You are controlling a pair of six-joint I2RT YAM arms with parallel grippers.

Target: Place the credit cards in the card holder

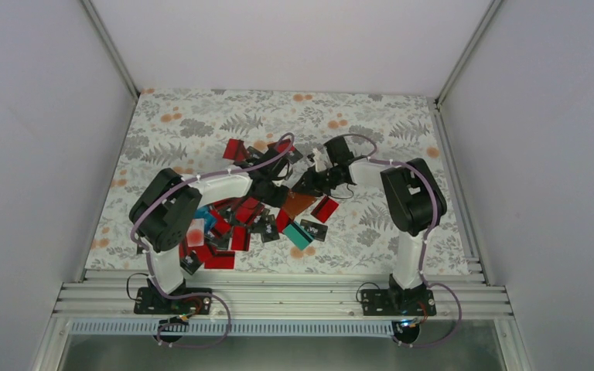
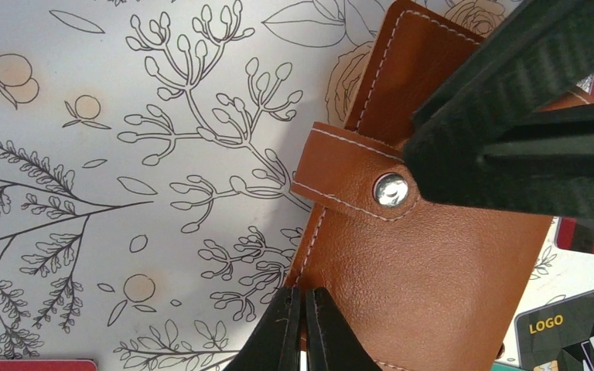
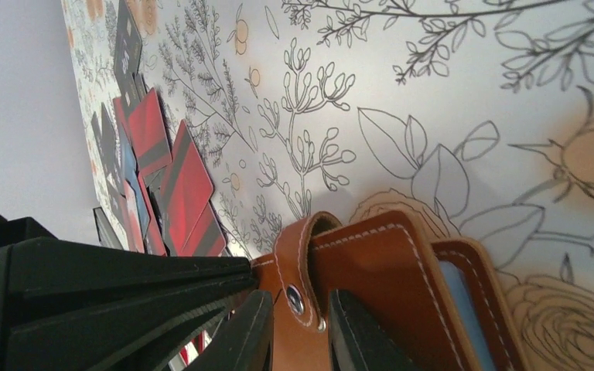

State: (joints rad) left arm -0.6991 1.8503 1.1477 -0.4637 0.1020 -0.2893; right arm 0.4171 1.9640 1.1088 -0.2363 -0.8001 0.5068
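- Top view: card holder [image 1: 298, 203] lies flat mid-table on the floral tablecloth [image 1: 201, 124], brown outer side up.
- Both arms reach in over it. The left gripper [image 1: 281, 195] comes from the left and the right gripper [image 1: 312, 184] from the far right.
- Credit cards [image 1: 228, 232] are mostly piled left of and nearer than the holder, red and black mixed.
- A red card [image 1: 325, 209] sits just right of the holder and a teal card [image 1: 298, 236] just near of it. More cards lie on the far side under the arms.
- Left wrist view: the holder is closed, with the snap strap [image 2: 348, 174] folded over its edge and the metal snap [image 2: 390, 189] visible.
- Left jaws are pressed together, tips at the holder's edge below the strap. I cannot tell whether any leather is pinched between them.
- The right gripper's black fingers reach in from the upper right and end right next to the snap.
- A black LOGO card [image 2: 564, 325] lies by the holder's corner.
- Right wrist view: right jaws are slightly apart and straddle the strap, one finger on each side and close against it. I cannot tell whether they clamp it.
- The holder's edge gapes a little, with a pale blue lining [image 3: 464, 309] inside.
- Red cards lie far left in the background.
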